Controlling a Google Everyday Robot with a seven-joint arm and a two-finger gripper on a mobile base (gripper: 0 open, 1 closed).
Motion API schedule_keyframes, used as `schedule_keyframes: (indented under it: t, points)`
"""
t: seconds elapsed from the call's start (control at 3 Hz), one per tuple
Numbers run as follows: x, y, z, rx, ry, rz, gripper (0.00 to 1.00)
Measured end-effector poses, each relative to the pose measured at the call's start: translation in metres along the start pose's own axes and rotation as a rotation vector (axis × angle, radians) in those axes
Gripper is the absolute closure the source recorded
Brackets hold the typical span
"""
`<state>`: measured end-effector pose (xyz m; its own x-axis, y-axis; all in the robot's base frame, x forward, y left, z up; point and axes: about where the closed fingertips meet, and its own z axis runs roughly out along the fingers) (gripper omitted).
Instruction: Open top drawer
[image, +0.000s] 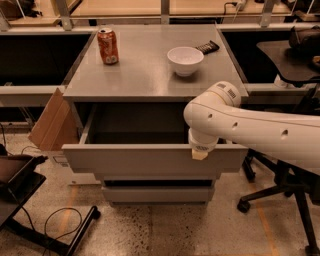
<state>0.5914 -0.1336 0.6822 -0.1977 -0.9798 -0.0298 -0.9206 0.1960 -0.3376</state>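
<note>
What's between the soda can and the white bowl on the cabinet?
Nothing; the camera view shows bare cabinet top between the soda can and the bowl. The gripper is lower, at the front panel of the open top drawer.

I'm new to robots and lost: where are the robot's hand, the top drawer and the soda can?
hand (200, 153): camera view, tan tip at the drawer front's top edge.
top drawer (130, 159): camera view, grey front panel.
soda can (108, 48): camera view, its red side.
</note>
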Motion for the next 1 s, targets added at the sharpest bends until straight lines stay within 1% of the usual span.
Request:
schedule_keyframes:
  t: [0.67,1.0]
  points:
    - [0.0007,0.0011,0.0009,-0.002,0.002,-0.001,0.06]
    - [0.0009,0.0015,0.0012,-0.003,0.002,-0.001,0.00]
